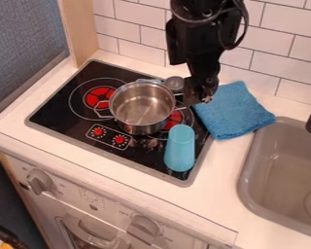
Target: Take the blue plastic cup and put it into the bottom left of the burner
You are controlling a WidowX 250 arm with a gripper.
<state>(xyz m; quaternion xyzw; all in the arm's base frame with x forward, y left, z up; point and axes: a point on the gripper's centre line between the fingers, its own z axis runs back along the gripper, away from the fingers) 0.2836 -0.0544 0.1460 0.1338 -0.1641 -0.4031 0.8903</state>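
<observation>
From here I see the claw [201, 99] hanging between the pot and the folded blue cloth [233, 111]. I can't tell how far open it is, nor whether it has hold of anything. It comes close to the near handle [180, 108] of the metal pot [140, 125], but I can't make out any contact; the cup is apart from it.

The blue plastic cup [180, 151] is toward the oven-knob side of the claw, on the black cooktop [67, 122], near its edge. It's light blue, a bit see-through, and tapers from a broad end facing away from the claw to a narrower one toward it. It stands rather than lies. The pot is just beside the claw, and the sink [269, 160] is past the cloth from it.
</observation>
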